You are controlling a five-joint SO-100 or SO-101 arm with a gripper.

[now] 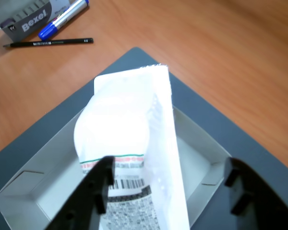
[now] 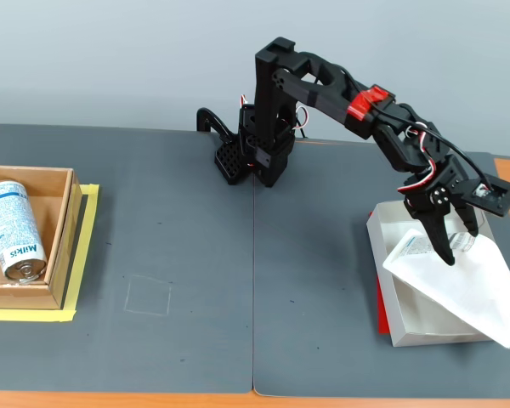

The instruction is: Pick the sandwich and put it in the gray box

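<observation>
White plastic wraps the sandwich (image 2: pixel 459 276), a long wedge-shaped package that lies slanted across the gray box (image 2: pixel 391 293) at the right of the fixed view, its wide end overhanging the tray's lower-right wall. In the wrist view the sandwich (image 1: pixel 134 139) fills the centre of the frame, with its printed label and barcode at the bottom edge, and the low folded walls of the gray box (image 1: pixel 19 191) show on both sides of it.

The black gripper (image 2: pixel 449 240) hangs over the labelled narrow end with its jaws spread apart. In the wrist view the gripper (image 1: pixel 168 191) has one finger over the label at lower left and the other clear of the package at lower right, so it grips nothing.

Both rest on a dark gray mat (image 2: pixel 195 255) over the wooden counter (image 1: pixel 221 48). At the left of the fixed view a brown box (image 2: pixel 59 238) holds a blue-and-white can (image 2: pixel 13 229). A blue marker (image 1: pixel 62 19) and a black pencil (image 1: pixel 48 42) lie at the upper left of the wrist view.
</observation>
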